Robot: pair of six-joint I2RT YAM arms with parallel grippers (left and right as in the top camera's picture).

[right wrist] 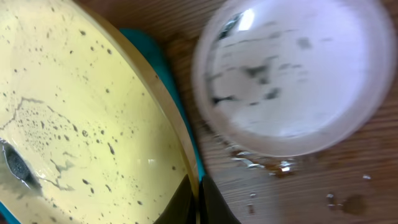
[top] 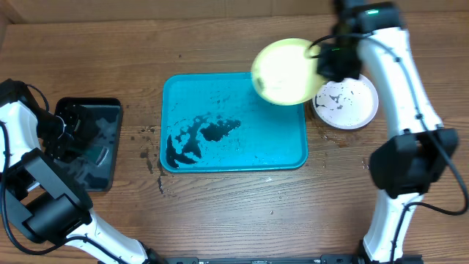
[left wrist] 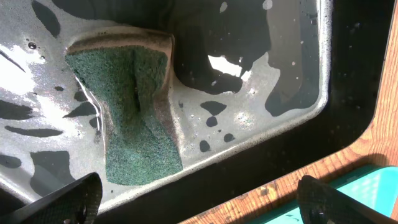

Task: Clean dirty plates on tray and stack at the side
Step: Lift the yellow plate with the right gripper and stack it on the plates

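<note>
Left end effector spread open above green sponge in wet black tray. Turquoise tray dark-smeared, mid-tabletop. Right end effector pinches rim of speckled yellow-green plate, tilted over tray's far right corner. Smeared white plate just beside tray.

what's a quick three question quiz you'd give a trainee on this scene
1. True or false: the right gripper holds the yellow-green plate.
2. Relative to the turquoise tray, the white plate sits: A on it; B beside it on the right; C beside it on the left.
3. What lies in the black tray?
Key: 1 true; 2 B; 3 the sponge.
</note>
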